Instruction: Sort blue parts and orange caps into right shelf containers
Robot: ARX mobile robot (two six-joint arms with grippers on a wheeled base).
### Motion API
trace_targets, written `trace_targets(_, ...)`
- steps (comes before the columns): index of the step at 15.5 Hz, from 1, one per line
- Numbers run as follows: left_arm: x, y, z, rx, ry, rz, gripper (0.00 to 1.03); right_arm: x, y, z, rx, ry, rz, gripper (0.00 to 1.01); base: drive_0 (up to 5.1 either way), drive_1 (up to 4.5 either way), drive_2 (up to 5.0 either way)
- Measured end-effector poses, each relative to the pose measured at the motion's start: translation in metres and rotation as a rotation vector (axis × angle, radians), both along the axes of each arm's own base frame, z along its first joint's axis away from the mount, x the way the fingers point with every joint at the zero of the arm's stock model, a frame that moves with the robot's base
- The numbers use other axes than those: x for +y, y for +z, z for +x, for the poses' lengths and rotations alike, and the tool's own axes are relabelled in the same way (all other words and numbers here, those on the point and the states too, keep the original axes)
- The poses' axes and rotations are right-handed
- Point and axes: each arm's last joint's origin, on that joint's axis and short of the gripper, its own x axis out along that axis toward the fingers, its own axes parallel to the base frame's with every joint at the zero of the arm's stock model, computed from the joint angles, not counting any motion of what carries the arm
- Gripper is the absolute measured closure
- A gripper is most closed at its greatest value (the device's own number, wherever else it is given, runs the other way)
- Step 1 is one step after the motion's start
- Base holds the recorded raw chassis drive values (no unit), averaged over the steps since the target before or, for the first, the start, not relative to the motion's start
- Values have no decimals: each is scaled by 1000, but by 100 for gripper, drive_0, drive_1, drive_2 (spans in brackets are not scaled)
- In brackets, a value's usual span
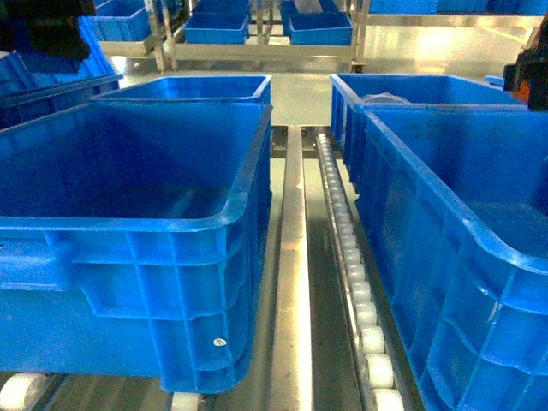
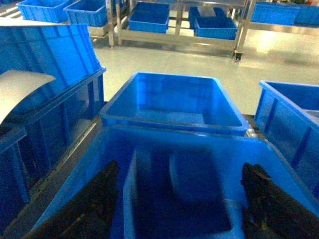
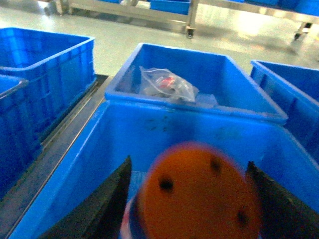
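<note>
Bright-blue containers stand in two rows on the steel shelf (image 1: 291, 257). My left gripper (image 2: 181, 167) hangs open over the near left container (image 2: 149, 142). A blurred blue part (image 2: 192, 191) lies between and below its dark fingers (image 2: 92, 206), touching neither. My right gripper (image 3: 189, 162) is open above the near right container (image 3: 149, 129). A blurred orange cap (image 3: 199, 196) with dark holes shows between its fingers (image 3: 102, 209), with a thin gap on the left side. In the head view only dark bits of the left arm (image 1: 43, 30) and right arm (image 1: 529, 81) show, with bits of the blue part and the orange cap.
The far right container (image 3: 249, 107) holds a clear plastic bag (image 3: 164, 84). The far left container (image 2: 169, 119) looks bare inside. A roller track (image 1: 351, 257) runs between the rows. More blue crates (image 1: 321, 30) sit on racks across the floor, and tilted crates (image 2: 55, 55) stand at far left.
</note>
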Motion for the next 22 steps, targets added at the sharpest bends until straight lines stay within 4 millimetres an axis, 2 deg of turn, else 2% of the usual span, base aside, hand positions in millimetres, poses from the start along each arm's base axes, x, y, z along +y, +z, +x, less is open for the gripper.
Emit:
trace_targets(1, 0, 5, -12, -16, -1, -29, 13, -1, 4, -1, -22, -83, -35, 18, 0, 0, 0)
trace_targets(2, 0, 5, -13, -28, -5, -36, 6, -3, 4, -8, -122, -35, 22, 13, 0, 0, 0)
trace_targets(4, 16, -31, -98, -67, -31, 14, 71, -19, -24, -94, -136, -20, 79, 79, 0, 0, 0)
trace_targets(5, 28, -43, -128, -58, -31, 13, 101, -32, -29, -118, -144, -22, 82, 99, 0, 0, 0)
trace_targets(7, 29, -57, -173, -54, -33, 14, 101, -31, -41, -160, -132, -18, 84, 99, 0, 0, 0)
trace_targets(8, 29, -61, -191, -53, -33, 14, 101, -31, -54, -175, -117, -19, 84, 99, 0, 0, 0)
trace_targets(15, 29, -66, -202, -92, -32, 14, 101, -31, -53, -186, -129, -19, 84, 99, 0, 0, 0)
trace_targets(17, 29, -78, -213, -24, -33, 13, 101, -31, -51, -194, -133, -18, 84, 99, 0, 0, 0)
trace_targets(22, 29, -69, -230, -69, -33, 14, 101, -31, -45, -210, -152, -18, 85, 99, 0, 0, 0)
